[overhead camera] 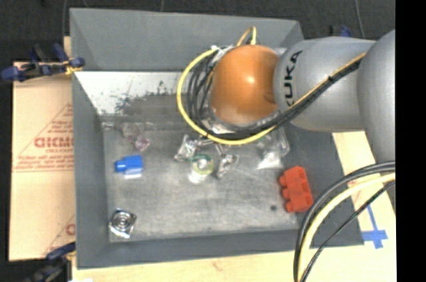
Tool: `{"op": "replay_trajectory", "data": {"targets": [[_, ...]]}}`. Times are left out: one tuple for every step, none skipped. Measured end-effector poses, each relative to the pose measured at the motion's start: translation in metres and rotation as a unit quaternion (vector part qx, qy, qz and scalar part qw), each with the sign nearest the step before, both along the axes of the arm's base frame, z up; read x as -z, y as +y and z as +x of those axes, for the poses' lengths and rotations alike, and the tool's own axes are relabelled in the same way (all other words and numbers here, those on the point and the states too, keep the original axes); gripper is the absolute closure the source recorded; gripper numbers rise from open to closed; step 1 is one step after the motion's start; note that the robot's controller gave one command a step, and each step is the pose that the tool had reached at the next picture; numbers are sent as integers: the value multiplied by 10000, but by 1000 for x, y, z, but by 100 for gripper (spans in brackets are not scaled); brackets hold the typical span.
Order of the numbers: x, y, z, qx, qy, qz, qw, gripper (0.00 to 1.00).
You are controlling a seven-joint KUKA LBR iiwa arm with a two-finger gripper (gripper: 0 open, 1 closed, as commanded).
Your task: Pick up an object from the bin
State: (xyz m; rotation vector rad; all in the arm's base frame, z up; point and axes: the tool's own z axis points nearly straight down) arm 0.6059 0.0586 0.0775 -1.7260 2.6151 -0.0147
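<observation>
The grey bin (93, 141) takes in the arm's orange cover (243, 84) at the frame's centre. Beneath it the gripper (205, 155) hangs over a small round white-green thing (200, 169) mid-floor; whether it is apart or together I cannot tell. A red block (295, 189) lies right, a blue block (129, 165) left

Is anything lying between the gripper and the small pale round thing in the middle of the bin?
Nothing visible does. The gripper hangs directly over the pale round thing. The clear plastic piece lies apart, to its right in the camera view.
</observation>
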Motion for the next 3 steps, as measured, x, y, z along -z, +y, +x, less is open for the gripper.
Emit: {"op": "replay_trajectory", "data": {"targets": [[-3, -2, 3, 36, 8, 18, 10000, 0], [-4, -1, 3, 40, 14, 21, 10000, 100], [-17, -2, 5, 83, 29, 20, 10000, 100]]}}
